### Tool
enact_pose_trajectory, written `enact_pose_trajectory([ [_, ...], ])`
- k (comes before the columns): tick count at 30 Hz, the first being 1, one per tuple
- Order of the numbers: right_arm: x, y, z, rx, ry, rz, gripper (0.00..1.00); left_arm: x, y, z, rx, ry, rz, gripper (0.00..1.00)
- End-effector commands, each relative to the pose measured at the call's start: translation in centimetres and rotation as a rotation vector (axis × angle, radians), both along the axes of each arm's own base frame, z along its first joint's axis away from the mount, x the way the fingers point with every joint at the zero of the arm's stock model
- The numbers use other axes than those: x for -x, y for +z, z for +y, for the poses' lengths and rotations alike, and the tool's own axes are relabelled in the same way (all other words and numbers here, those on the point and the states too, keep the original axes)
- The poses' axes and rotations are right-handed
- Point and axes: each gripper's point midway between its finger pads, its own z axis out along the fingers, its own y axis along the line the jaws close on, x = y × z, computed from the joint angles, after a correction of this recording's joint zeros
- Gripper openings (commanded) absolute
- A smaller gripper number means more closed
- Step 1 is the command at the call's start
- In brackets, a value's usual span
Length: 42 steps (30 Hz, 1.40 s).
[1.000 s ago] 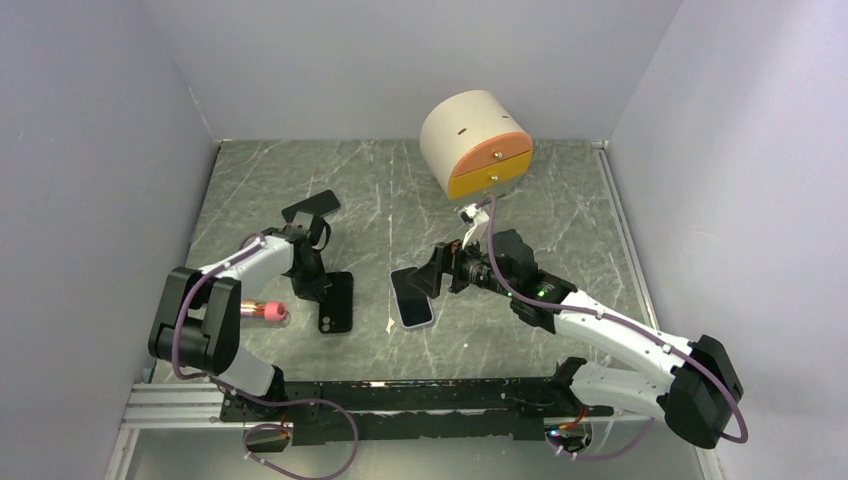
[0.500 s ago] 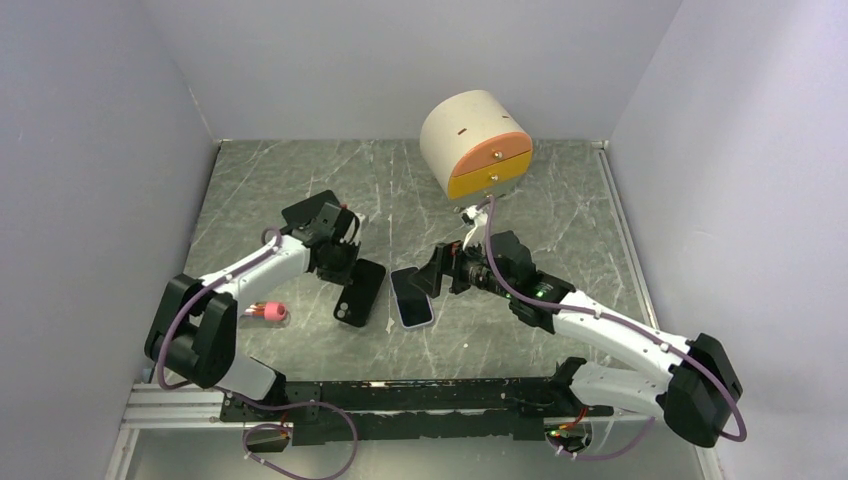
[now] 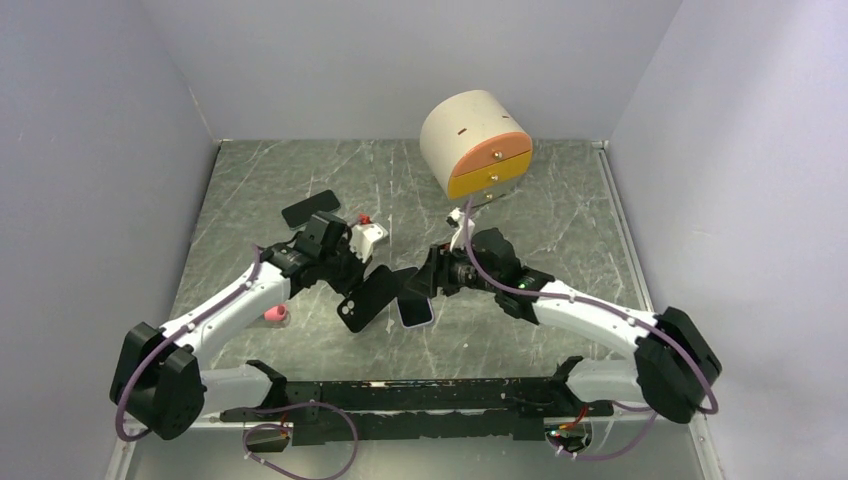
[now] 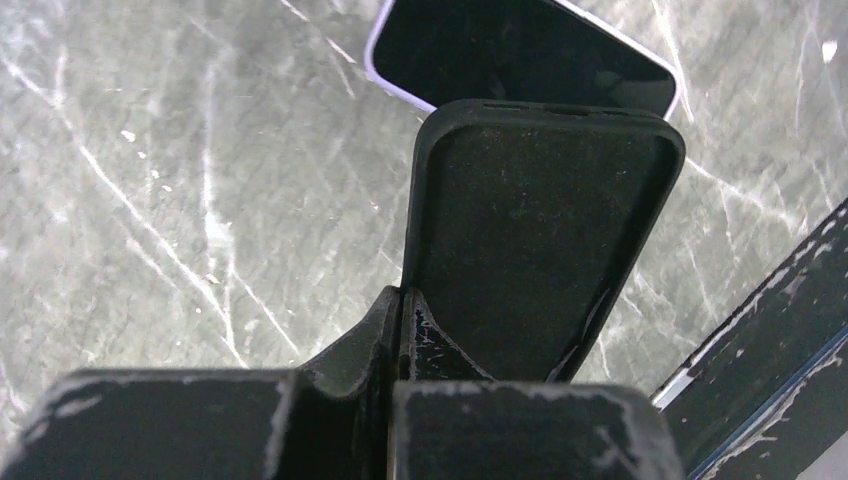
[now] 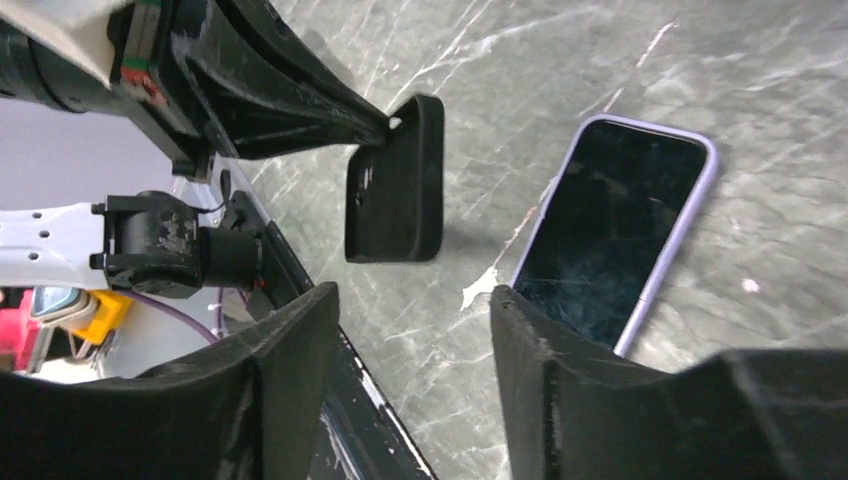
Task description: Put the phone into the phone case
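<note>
The black phone case (image 3: 364,299) hangs tilted above the table, its hollow side toward the left wrist camera (image 4: 540,230). My left gripper (image 3: 346,276) (image 4: 403,305) is shut on the case's side wall. The phone (image 3: 416,312) lies flat with its screen up and a lavender rim, just right of the case (image 4: 520,50) (image 5: 610,230). My right gripper (image 3: 419,285) (image 5: 410,335) is open and hovers over the phone's far end, holding nothing. In the right wrist view the case (image 5: 395,190) hangs from the left fingers (image 5: 290,105), apart from the phone.
A round beige drawer unit (image 3: 475,140) with orange fronts stands at the back. A flat black object (image 3: 311,208) lies at the back left. A small pink item (image 3: 272,315) rests near the left arm. The black rail (image 3: 400,395) runs along the front edge.
My left gripper closed on the case, lifted it off the table and carried it right, up beside the phone. My right gripper moved slightly down and its jaws narrowed.
</note>
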Motion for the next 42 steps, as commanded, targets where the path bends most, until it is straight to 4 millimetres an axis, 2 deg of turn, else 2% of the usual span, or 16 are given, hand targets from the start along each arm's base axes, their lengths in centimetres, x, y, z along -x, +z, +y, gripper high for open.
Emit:
enact_pose_trajectory([
  [1, -1.0, 4.0, 3.2, -0.117, 0.089, -0.041, 0.55, 0.4, -0.3, -1.1, -0.012, -0.126, -0.033, 0.02],
  [5, -2.0, 2.9, 4.0, -0.081, 0.078, -0.017, 0.44, 0.6, -0.6, -1.5, -0.008, -0.137, -0.013, 0.03],
  [11, -2.9, 0.7, 4.7, -0.052, 0.065, 0.030, 0.41, 0.7, -0.2, -2.0, 0.020, -0.152, -0.029, 0.03],
  [17, -3.0, 0.1, 6.0, -0.083, 0.091, 0.076, 0.39, 0.8, 0.2, -1.9, 0.029, -0.165, -0.056, 0.03],
  [31, -3.9, -1.1, 7.0, -0.089, 0.070, 0.135, 0.01, 0.2, 1.3, -1.4, 0.030, -0.084, -0.073, 0.03],
  [33, -4.2, -1.2, 7.2, -0.093, 0.052, 0.149, 0.00, -0.6, 2.1, -1.0, 0.028, -0.010, -0.092, 0.11],
  [35, -4.6, -1.4, 7.3, -0.102, 0.030, 0.165, 0.00, -1.1, 2.9, -0.8, 0.045, 0.060, -0.096, 0.29],
  [36, -4.8, -1.5, 7.4, -0.106, 0.015, 0.175, 0.00, -1.3, 3.4, -0.8, 0.066, 0.094, -0.092, 0.44],
  [37, -5.1, -1.6, 7.5, -0.112, -0.005, 0.190, 0.00, -1.5, 4.0, -0.7, 0.088, 0.140, -0.087, 0.54],
  [39, -5.8, -1.9, 7.6, -0.120, -0.049, 0.214, 0.00, -2.0, 4.7, -0.3, 0.137, 0.256, -0.048, 0.61],
  [42, -7.1, -2.4, 7.5, -0.125, -0.148, 0.254, 0.00, -3.0, 5.0, 1.6, 0.181, 0.437, 0.025, 0.64],
])
